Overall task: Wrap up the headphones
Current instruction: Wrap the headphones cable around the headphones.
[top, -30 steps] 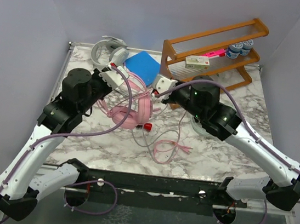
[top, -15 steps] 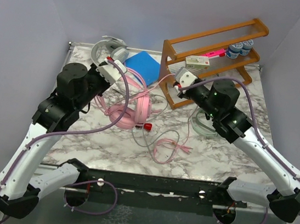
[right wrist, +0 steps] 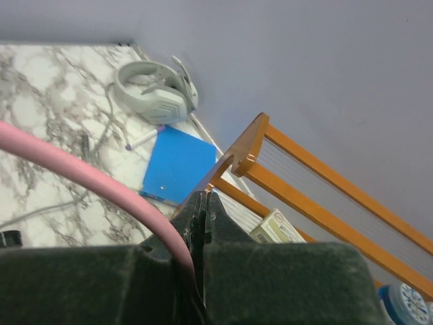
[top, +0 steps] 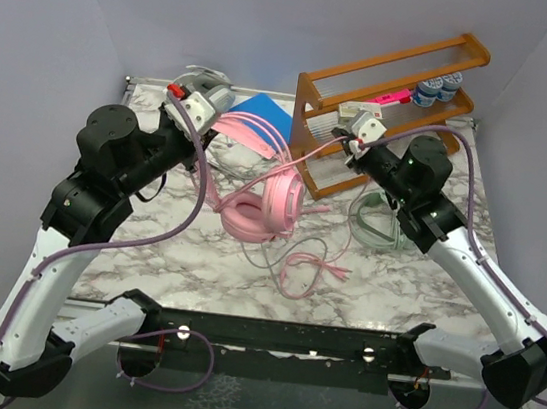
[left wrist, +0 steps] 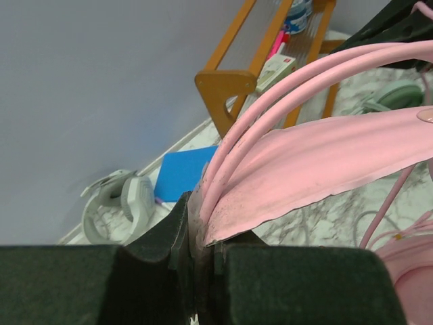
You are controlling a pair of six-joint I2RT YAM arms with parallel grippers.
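- While its cups hang at centre frame, pink headset (top: 263,208) is held by its headband.
- Left gripper (top: 190,105), upper left: fingers clamped on that headband.
- Right gripper (right wrist: 201,220), by wooden rack (top: 399,90): fingers pinched on a pink strand of it.
- Mint headset (top: 377,223) right of centre, grey headset (right wrist: 152,91) upper left.

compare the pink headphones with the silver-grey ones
Colour: the pink headphones are pink, the silver-grey headphones pale grey. Hold: the left gripper clamps the pink pair's headband; nothing touches the grey pair. Place: the pink pair is near the table's middle, the grey pair in the far left corner. Both are padded over-ear headsets.
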